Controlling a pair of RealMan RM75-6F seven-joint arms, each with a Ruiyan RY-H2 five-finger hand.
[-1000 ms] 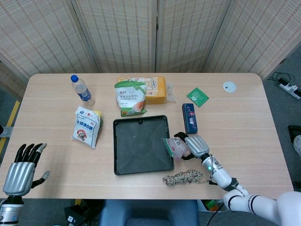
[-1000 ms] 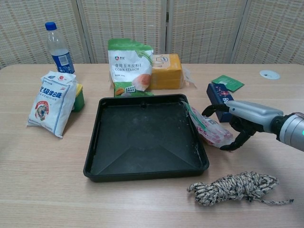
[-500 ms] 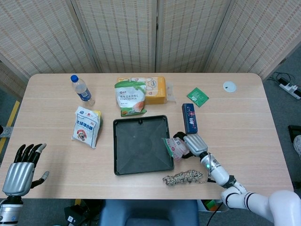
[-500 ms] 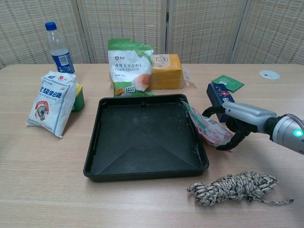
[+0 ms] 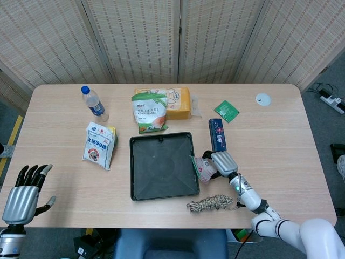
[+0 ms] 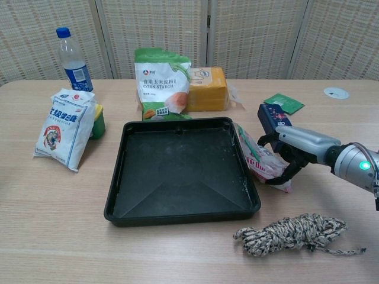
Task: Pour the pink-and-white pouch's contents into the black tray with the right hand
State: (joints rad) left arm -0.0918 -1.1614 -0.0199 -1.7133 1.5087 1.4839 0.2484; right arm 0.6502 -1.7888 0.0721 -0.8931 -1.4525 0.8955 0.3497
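The right hand (image 6: 288,155) is closing its fingers around the pink-and-white pouch (image 6: 260,158), which is lying on the table just beside the right rim of the black tray (image 6: 115,195), toward the table's near edge. The grasp is looking shallow, with the fingers wrapping one end only, so the soft pouch is at risk of slipping or folding when lifted; whether its mouth is open cannot be told, and a tilt begun outside the rim would likely be spilling contents onto the table. The blue box (image 6: 272,120) is standing just behind the hand, and the coiled rope (image 6: 290,233) is lying near the table's front edge, so a wide swing of the arm could be knocking either. Behind the tray's far rim, the corn starch bag (image 6: 161,83) and the orange packet (image 6: 208,89) are standing; the white bag (image 6: 65,127) and bottle (image 6: 73,59) are sitting toward the left edge. The left hand (image 5: 22,195), fingers spread and holding nothing, is hanging off the table's near-left corner.
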